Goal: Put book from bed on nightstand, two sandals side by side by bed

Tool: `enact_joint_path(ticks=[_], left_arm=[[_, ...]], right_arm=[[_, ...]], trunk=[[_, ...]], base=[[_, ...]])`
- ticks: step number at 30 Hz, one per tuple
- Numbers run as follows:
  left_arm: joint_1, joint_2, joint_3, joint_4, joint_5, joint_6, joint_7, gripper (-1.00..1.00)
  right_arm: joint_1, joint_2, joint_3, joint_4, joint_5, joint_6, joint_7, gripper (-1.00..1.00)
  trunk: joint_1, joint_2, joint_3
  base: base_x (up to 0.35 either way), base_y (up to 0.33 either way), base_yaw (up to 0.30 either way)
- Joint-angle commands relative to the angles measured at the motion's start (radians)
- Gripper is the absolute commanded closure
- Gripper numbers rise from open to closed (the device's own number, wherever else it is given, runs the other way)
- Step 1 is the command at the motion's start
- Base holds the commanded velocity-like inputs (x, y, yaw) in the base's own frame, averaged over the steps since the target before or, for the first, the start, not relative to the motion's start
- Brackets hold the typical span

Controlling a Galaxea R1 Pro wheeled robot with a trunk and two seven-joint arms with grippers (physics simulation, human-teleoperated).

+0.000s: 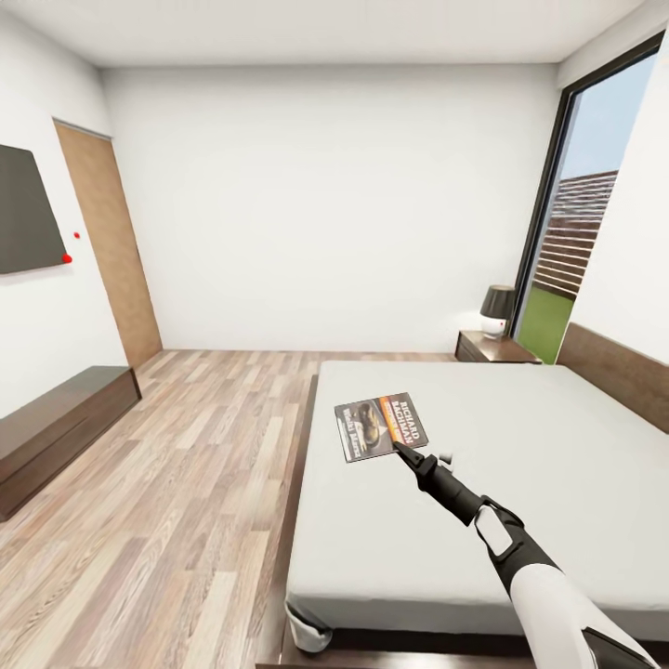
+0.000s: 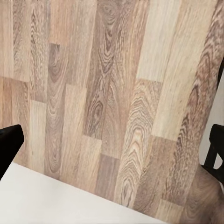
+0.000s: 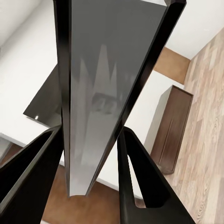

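The book, dark grey with an orange band and white lettering, hangs tilted just above the light-grey bed, near its left side. My right gripper is shut on the book's near corner. In the right wrist view the book stands edge-on between the two black fingers. My left gripper is open over bare wood floor, its fingertips far apart. A dark reddish-brown nightstand stands past the bed's far corner by the headboard. The sandals are out of view.
A black lamp sits on the nightstand next to the tall window. A long low dark bench runs along the left wall under a wall screen, with a wood door beyond. Plank floor spreads left of the bed.
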Motion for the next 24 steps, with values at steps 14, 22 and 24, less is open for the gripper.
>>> enact_joint_path(ticks=[14,22,24], left_arm=[[0.000,-0.013,-0.011,0.001,0.004,-0.003,0.005,-1.00],[-0.001,-0.026,-0.012,0.001,0.003,-0.003,0.010,-1.00],[-0.001,-0.028,-0.011,0.001,0.003,-0.003,0.011,-1.00]], right_arm=[[0.000,0.002,-0.003,0.012,-0.003,0.007,0.001,1.00],[0.000,-0.001,-0.003,0.022,-0.004,0.008,0.002,1.00],[0.000,-0.001,-0.003,0.024,-0.003,0.008,0.002,1.00]], trunk=[[0.000,0.000,0.004],[0.000,0.000,0.005],[0.000,0.000,0.006]], base=[[0.000,0.000,0.000],[0.000,0.000,0.036],[0.000,0.000,0.087]])
